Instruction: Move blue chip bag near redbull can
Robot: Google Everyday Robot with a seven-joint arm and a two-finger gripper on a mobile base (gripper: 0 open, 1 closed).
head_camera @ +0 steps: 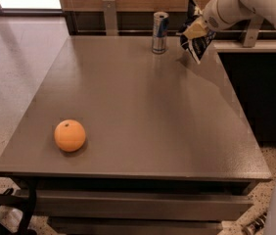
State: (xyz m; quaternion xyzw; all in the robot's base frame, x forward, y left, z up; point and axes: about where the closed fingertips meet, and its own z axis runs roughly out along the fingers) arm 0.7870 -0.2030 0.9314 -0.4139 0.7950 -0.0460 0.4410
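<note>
The redbull can (159, 32) stands upright near the far edge of the grey table (143, 111). The blue chip bag (196, 42), dark navy with white lettering, is just to the right of the can, at the table's far right part. My gripper (193, 29) comes in from the upper right on a white arm and is opening at the bag's upper part. A short gap separates the bag from the can.
An orange (70, 135) lies near the table's front left corner. A wooden wall and metal rail (109, 13) run behind the table. A dark counter (255, 82) stands at the right.
</note>
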